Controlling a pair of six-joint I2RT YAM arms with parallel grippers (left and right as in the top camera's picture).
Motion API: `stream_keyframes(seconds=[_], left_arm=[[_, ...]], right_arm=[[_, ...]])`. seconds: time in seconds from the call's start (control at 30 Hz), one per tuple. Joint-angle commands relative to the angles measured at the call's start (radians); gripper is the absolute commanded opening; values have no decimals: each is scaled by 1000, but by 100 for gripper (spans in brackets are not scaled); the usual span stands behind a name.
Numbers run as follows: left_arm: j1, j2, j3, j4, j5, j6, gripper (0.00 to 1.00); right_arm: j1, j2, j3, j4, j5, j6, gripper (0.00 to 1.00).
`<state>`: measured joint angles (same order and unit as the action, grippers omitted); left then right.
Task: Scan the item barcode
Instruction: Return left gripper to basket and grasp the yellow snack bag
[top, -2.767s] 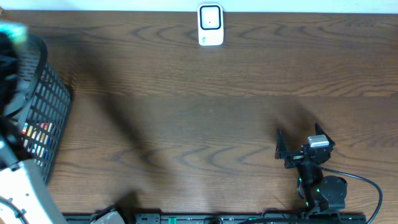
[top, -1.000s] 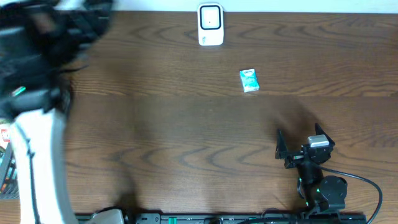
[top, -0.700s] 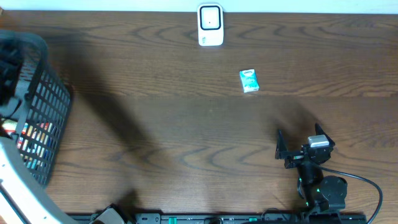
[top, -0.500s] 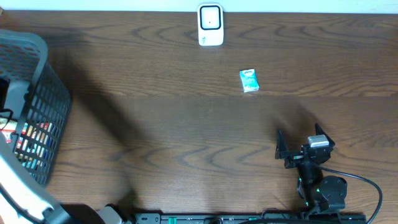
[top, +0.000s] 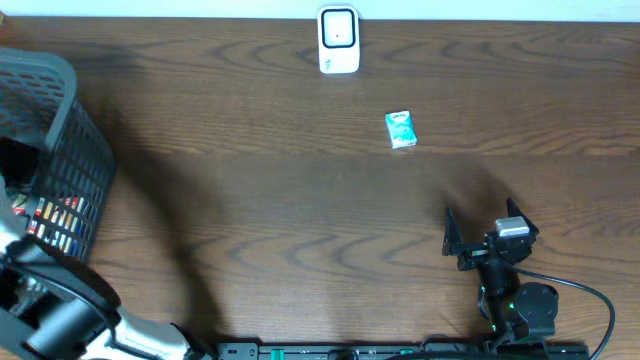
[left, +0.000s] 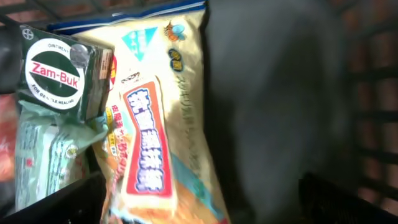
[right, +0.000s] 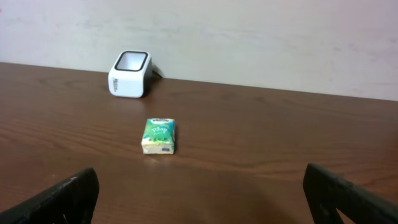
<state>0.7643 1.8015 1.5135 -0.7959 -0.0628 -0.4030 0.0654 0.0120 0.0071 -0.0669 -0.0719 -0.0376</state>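
Overhead: white barcode scanner (top: 338, 40) stands at the far edge of the wooden table (top: 300, 220). Green tissue pack (top: 401, 129), the item to scan, lies flat near the scanner, to its right and a bit nearer. It is well apart from the right gripper (top: 481, 222), which sits low at the near side with fingers spread and nothing in them. Grey basket (top: 70, 130) is at the left edge. The left arm (top: 60, 320) reaches toward it from below; its gripper isn't visible here.

Left wrist: left gripper (left: 202, 202) hangs inside the basket, fingers wide apart, holding nothing. Under it are a Zam-Buk box (left: 59, 71), a yellow snack bag (left: 155, 137) and a pale green packet (left: 43, 165), all untouched.

Right wrist: right gripper (right: 202, 199) is released and looks straight at the tissue pack, with the scanner behind it to the left. No barcode shows on the pack's top, so it's probably underneath.

Likely step: the left arm picks another item from the basket. For the tissue pack, come in low and centred, pinch across the narrow sides and keep the fingers off the broad faces. After lifting, turn the printed code toward the scanner window and hold it steady. The soft wrap may squash or slip, so close gently but fully.
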Motion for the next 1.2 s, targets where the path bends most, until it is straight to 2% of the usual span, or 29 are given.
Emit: stream_keyframes(seconds=[0.0,0.17,0.6,0.67,0.73,0.87,0.9,1.03,1.17], left_arm=[[-34,78,2,6,-148,64,98],[-103,137,2,39,-270,103,98],[-125,271,2,-20,-325,92,98],[-122,271,2,-29,-325,92,86],[-119,271,2,-39,-325,92,65],[-112,270,2,-65,-325,92,13],[-109,267,3,-71,-325,92,7],[-102,189,31,-90,-324,71,7],[-102,14,56,-77,-323,-114,7]], right_arm=[[-6,-5,-2,-4,-2,-8,99],[-6,-5,-2,-4,-2,-8,99],[-6,-5,-2,-4,-2,-8,99],[-6,-5,-2,-4,-2,-8,99],[-6,-5,-2,-4,-2,-8,99],[-6,-5,-2,-4,-2,-8,99],[-6,-5,-2,-4,-2,-8,99],[-6,-5,-2,-4,-2,-8,99],[-6,-5,-2,-4,-2,-8,99]])
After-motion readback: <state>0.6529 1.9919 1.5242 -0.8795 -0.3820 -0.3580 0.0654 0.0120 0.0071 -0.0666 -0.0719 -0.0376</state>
